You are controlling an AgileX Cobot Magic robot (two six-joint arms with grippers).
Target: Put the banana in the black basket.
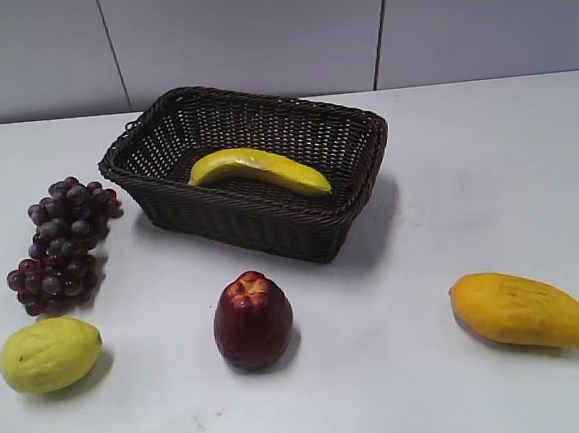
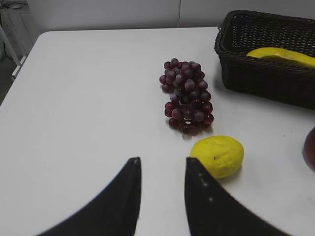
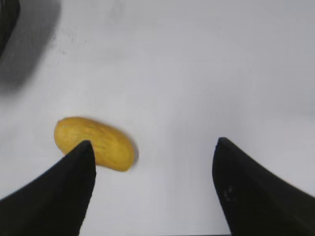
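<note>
Apple (image 1: 253,320) foremost; banana (image 1: 258,171) inside black basket (image 1: 270,223)

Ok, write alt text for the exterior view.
A banana lies inside a black basket on a white table. In front sit purple grapes, a lemon, a red apple and a mango; no arm shows.

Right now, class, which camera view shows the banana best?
The exterior view: the whole banana lies inside the basket. The left wrist view shows only part of it over the rim; the right wrist view shows none.
</note>
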